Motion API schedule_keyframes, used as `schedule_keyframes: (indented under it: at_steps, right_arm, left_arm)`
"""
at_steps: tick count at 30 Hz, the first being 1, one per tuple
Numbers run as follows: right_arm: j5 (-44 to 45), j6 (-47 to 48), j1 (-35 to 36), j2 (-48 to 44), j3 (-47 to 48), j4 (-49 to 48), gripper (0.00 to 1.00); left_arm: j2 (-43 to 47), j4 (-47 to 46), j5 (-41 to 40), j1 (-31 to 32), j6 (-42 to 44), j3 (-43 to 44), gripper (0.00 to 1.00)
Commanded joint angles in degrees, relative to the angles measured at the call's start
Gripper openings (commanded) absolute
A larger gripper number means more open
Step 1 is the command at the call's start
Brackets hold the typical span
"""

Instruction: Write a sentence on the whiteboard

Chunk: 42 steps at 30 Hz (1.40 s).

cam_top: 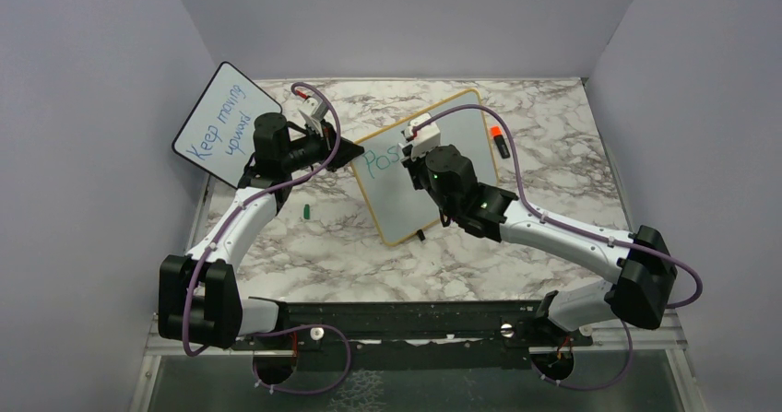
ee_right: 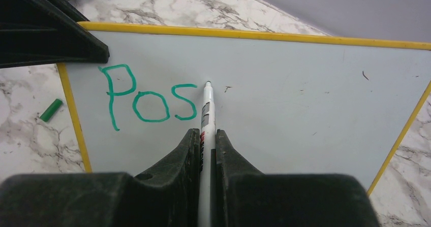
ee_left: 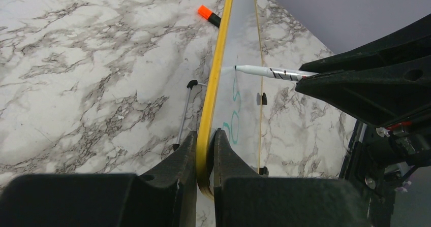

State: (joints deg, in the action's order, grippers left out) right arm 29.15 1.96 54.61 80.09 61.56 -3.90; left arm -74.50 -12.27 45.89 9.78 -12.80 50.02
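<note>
The whiteboard (cam_top: pixel 452 168) with its yellow frame stands tilted on the marble table. My left gripper (cam_top: pixel 343 152) is shut on the board's left edge; in the left wrist view its jaws clamp the yellow frame (ee_left: pixel 213 79). My right gripper (ee_right: pixel 207 135) is shut on a white marker (ee_right: pixel 206 107) with a green tip, which sits at the board (ee_right: pixel 284 95) just right of the green letters "Pos" (ee_right: pixel 147 102). The sentence so stands at "Pos" (cam_top: pixel 380 160). The marker also shows in the left wrist view (ee_left: pixel 269 72).
A smaller black-framed board (cam_top: pixel 221 117) reading "Keep moving upward" leans at the back left. A green cap (cam_top: pixel 305 212) lies on the table left of the whiteboard. An orange-capped marker (cam_top: pixel 499 141) lies right of the whiteboard.
</note>
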Motion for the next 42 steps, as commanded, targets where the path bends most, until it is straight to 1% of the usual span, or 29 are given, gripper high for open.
schedule_keyframes:
  at_steps: [1, 4, 9, 26, 36, 42]
  right_arm:
    - [0.3, -0.2, -0.6, -1.2, 0.4, 1.2, 0.00]
    - [-0.5, 0.3, -0.6, -3.0, -0.7, 0.8, 0.00]
    - [-0.8, 0.4, -0.6, -3.3, -1.1, 2.3, 0.00]
    - [-2.9, -0.3, -0.6, -1.0, -0.4, 2.1, 0.00]
    - [-2.3, -0.3, -0.6, 0.2, -0.3, 0.4, 0.00]
    - [-2.5, -0.3, -0.6, -0.1, -0.7, 2.8, 0.00]
  left_arm:
    - [-1.8, 6.2, -1.9, 1.1, 4.2, -0.8, 0.00]
    - [-1.7, 6.2, -2.0, 1.1, 4.1, -0.7, 0.00]
    - [-1.9, 6.3, -2.0, 1.1, 4.2, -0.6, 0.00]
    - [-1.9, 6.4, -1.9, 1.1, 4.4, -0.6, 0.00]
    - [-2.0, 6.5, -1.8, 1.1, 4.4, -0.5, 0.00]
    - [-2.1, 6.5, -1.9, 1.1, 4.4, -0.5, 0.00]
